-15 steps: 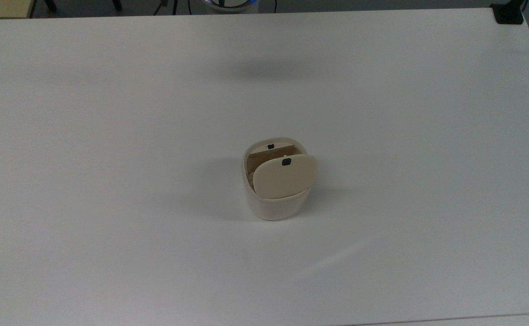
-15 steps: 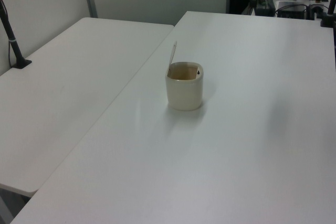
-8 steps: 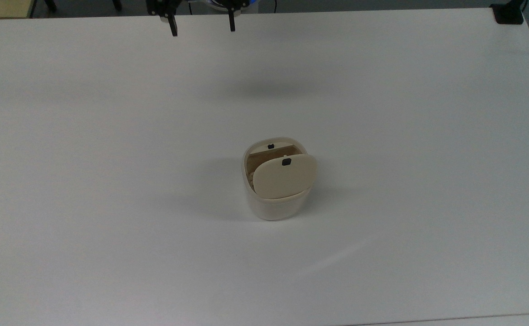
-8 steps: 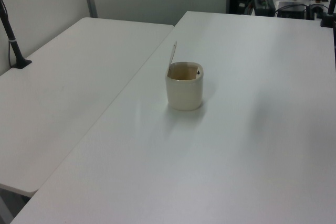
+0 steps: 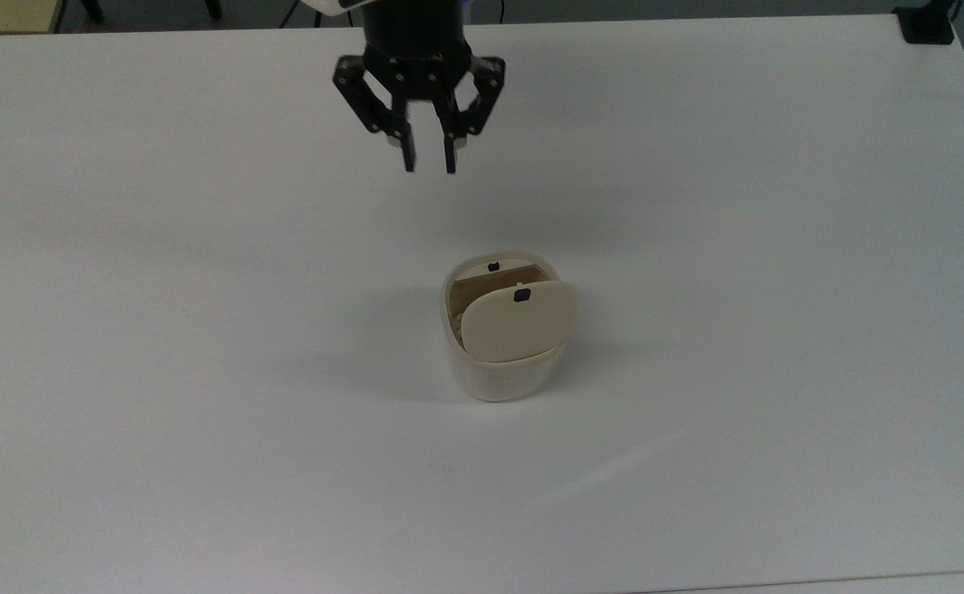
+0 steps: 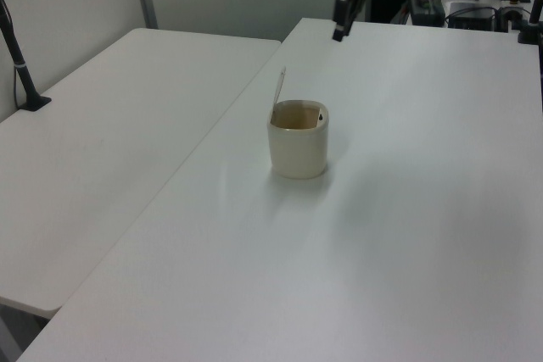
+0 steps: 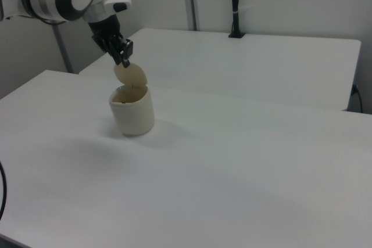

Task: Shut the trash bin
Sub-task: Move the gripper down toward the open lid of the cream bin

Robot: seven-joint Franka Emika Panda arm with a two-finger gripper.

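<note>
White table [image 5: 201, 330]: trash bin [image 5: 502, 375] upright, lid [image 5: 519, 323] raised; end effector [image 5: 428, 165] slightly parted, empty.

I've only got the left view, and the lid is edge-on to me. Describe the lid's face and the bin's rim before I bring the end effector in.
Observer: In the top view the lid stands raised at the side of the opening nearer the top view's bottom. Its broad beige face shows, with a small black button near its free edge.
Operator: Now the rim.
Observer: The trash bin has a small black catch on the opposite side of its rim, toward the top view's top.
Operator: Give me the fingers.
Observer: The end effector points down with a narrow gap between its fingers and nothing held.
</note>
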